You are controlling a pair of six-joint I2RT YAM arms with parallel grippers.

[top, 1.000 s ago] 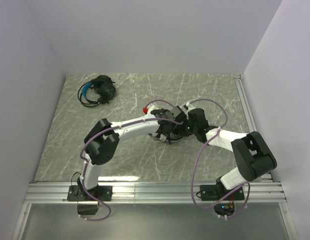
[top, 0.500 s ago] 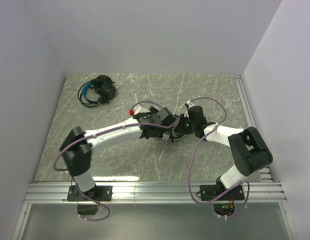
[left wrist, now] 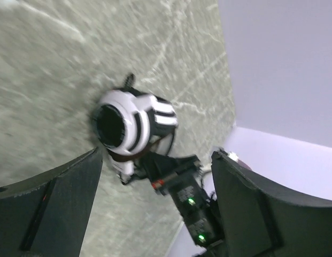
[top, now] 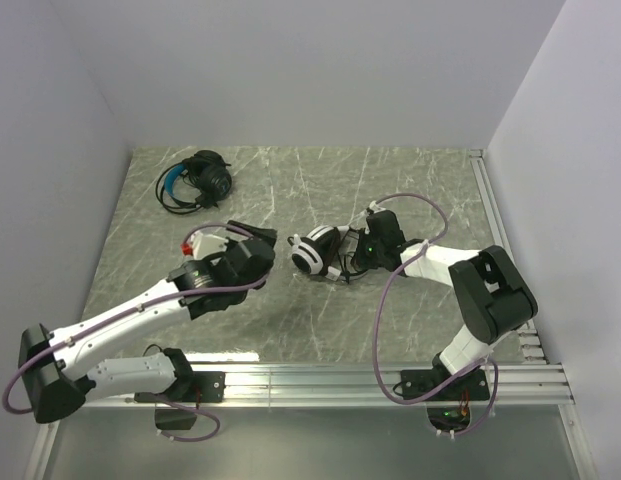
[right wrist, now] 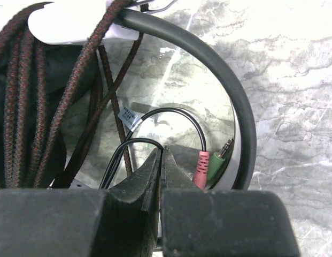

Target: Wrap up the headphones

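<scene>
From overhead I see the white headset [top: 315,250] lying near the middle of the table [top: 430,180], between my two arms; the black headset with the blue headband [top: 195,182] sits well apart from it in the far left corner, its lead bundled around it.

My left gripper [top: 268,252] hangs just left of the white headset with its fingers [left wrist: 53,206] spread wide and nothing between them; its wrist camera looks straight at one white ear cup with its black pad, clear of both fingers.

My right gripper [right wrist: 161,155] is in against the headset's right side; its jaws are pressed together, and a thin black cable [right wrist: 136,143] loops up and runs into the very tips, so I read it as pinched there. Just beyond the tips a pink plug [right wrist: 201,165] and a green plug [right wrist: 221,154] lie side by side on the table, inside the curve of the dark headband [right wrist: 230,91]; a braided cord [right wrist: 26,101] in dark red and black hangs in several strands at the left of that view.
</scene>
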